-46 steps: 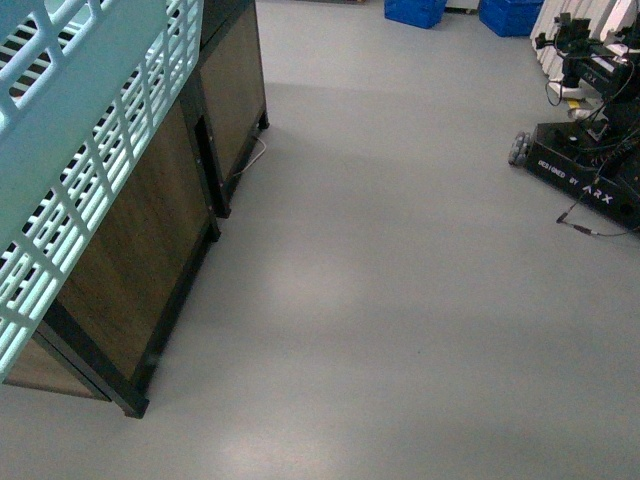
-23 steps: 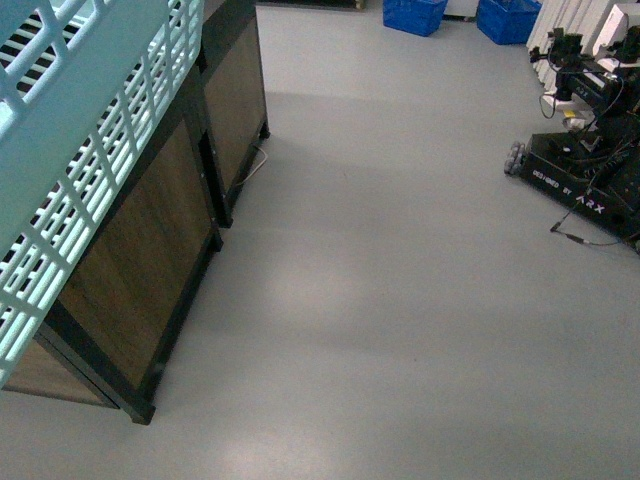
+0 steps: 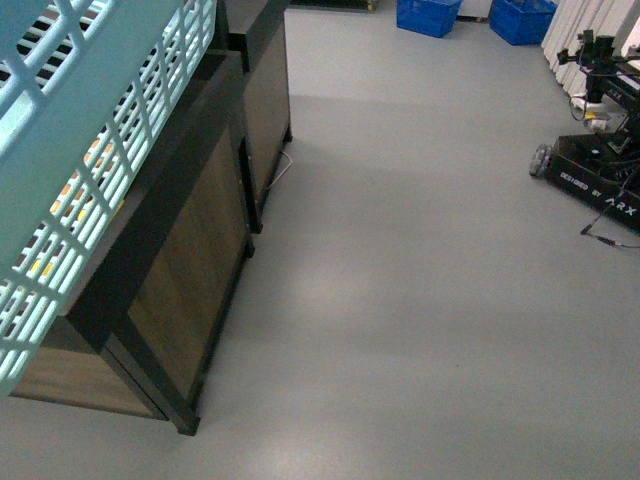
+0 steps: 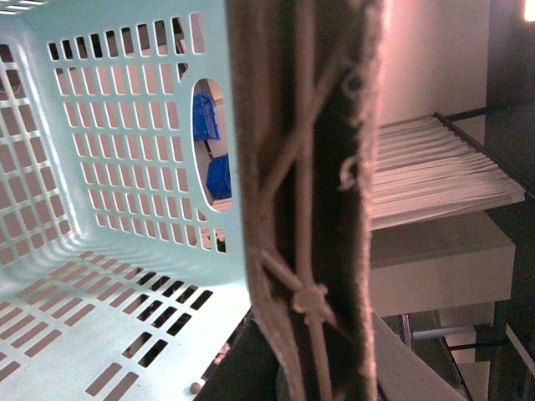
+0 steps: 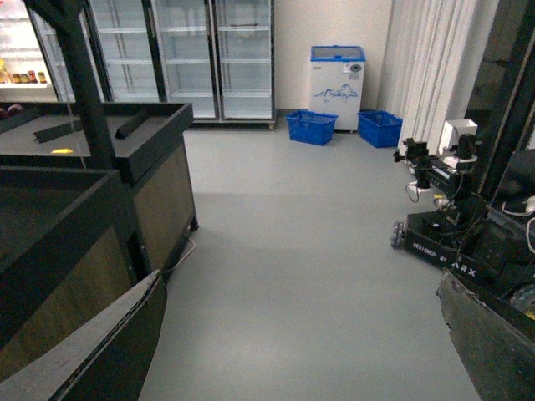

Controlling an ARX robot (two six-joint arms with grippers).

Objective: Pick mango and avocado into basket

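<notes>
The light teal basket (image 3: 90, 130) hangs high at the left of the front view, over a dark display stand. In the left wrist view its slotted inside (image 4: 109, 167) is empty, and its brown handle (image 4: 305, 209), bound with white zip ties, fills the middle. My left gripper (image 4: 311, 380) is shut on that handle, mostly hidden behind it. My right gripper (image 5: 301, 342) is open and empty above the grey floor. Orange and yellow patches (image 3: 100, 155) show through the basket's slots. I cannot make out the mango or the avocado.
Dark wood-panelled display stands (image 3: 190, 260) run along the left. Another ARX robot base (image 3: 600, 170) with cables stands at the right. Blue baskets (image 3: 430, 12) sit far back. Glass-door fridges (image 5: 209, 58) line the far wall. Grey floor (image 3: 420, 300) lies between.
The front view has swung towards the display stand, which now sits further right and nearer. Orange and yellow patches now show through the basket's slots. The basket stays held.
</notes>
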